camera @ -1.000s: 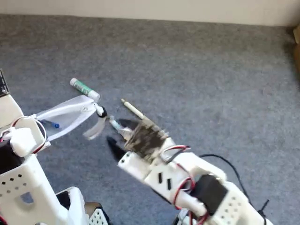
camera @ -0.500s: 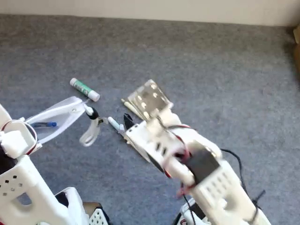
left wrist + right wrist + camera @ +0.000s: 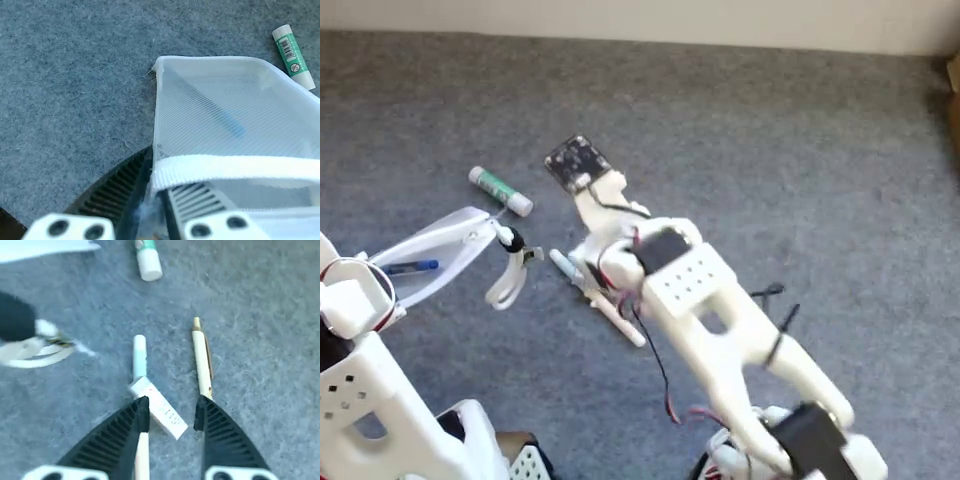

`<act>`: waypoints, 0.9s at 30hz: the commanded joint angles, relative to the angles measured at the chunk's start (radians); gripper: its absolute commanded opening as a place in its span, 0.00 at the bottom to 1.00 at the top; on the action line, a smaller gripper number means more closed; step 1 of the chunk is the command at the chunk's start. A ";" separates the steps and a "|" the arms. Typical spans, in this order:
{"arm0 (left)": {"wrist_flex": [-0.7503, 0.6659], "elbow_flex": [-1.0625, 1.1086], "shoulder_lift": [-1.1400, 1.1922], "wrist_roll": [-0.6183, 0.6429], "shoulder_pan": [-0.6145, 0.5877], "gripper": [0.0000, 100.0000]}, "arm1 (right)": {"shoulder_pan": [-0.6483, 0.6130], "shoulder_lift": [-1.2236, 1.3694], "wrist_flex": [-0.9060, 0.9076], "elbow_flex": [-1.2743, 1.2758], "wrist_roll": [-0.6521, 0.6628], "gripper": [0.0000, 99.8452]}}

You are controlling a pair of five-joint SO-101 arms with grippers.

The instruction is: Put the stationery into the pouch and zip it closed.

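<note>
The left gripper (image 3: 156, 172) pinches the mesh pouch (image 3: 225, 115) by its rim, and the right gripper (image 3: 171, 412) hangs parted over the beige pen (image 3: 202, 360).

A grey, carpet-textured worktop (image 3: 800, 150) spreads across nearly the whole high view, its short pile evenly and softly lit. Along the top edge runs a pale cream wall strip (image 3: 720, 20). A brown cardboard-like edge (image 3: 954, 100) shows at upper right.

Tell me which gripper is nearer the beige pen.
Right. The right gripper hangs open just above the beige pen; the left gripper is farther off, shut on the pouch.
</note>
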 commanded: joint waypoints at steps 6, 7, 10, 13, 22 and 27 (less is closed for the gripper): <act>-0.012 -0.001 -0.005 0.006 -0.016 0.01 | 0.044 0.295 0.004 -0.272 -0.006 0.15; -0.012 -0.001 -0.005 0.006 -0.016 0.01 | 0.044 0.331 0.004 -0.300 -0.006 0.15; -0.009 -0.001 -0.005 0.006 -0.018 0.01 | 0.047 0.430 0.004 -0.380 -0.005 0.15; -0.009 -0.001 -0.005 0.006 -0.018 0.01 | 0.059 0.521 0.004 -0.455 -0.005 0.15; -0.006 -0.001 -0.005 0.006 -0.018 0.01 | 0.061 0.694 0.008 -0.575 -0.005 0.15; -0.006 -0.001 -0.005 0.006 -0.018 0.01 | 0.061 0.734 0.010 -0.575 -0.005 0.13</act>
